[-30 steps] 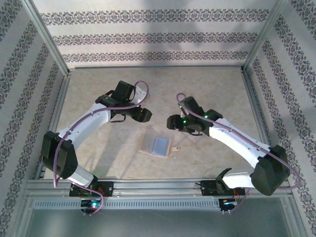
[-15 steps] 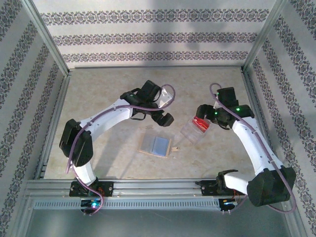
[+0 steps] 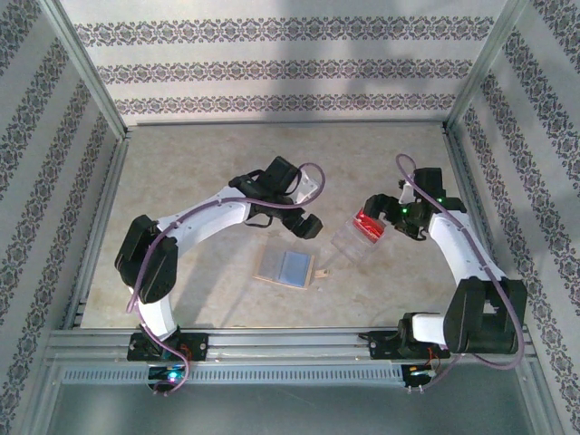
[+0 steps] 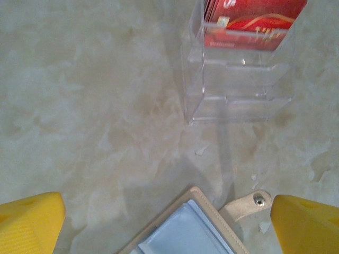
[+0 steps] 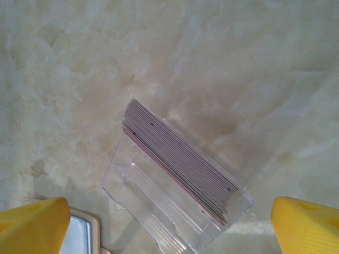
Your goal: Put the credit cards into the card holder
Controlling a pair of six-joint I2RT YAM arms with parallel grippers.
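moved: both arms swung to the right since a second ago. The left elbow pulled in toward its base and the right elbow folded down near its base. That uncovered a clear stand [image 3: 352,243] next to the right gripper.
left gripper [image 3: 308,225]: hovered over the table [image 3: 181,172], just past the card holder's far edge, holding nothing.
left fingers [image 4: 29,222]: yellow, spread wide, one in each lower corner of the left wrist view.
card holder: lay open and flat at centre front of the table, grey-lilac pocket up, tan rim. Its snap tab [image 4: 246,203] stuck out on the right, toward the stand.
clear stand: tiered, sat on the table right of the card holder, near it but not touching.
credit cards [image 3: 367,225]: one stack leaning in the stand's back tier, red face to the front. The stack's edges showed from the right wrist.
right gripper [image 3: 376,210]: hung over the stand's far right end, empty.
right fingers [image 5: 32,225]: yellow, spread wide, either side of the stand below.
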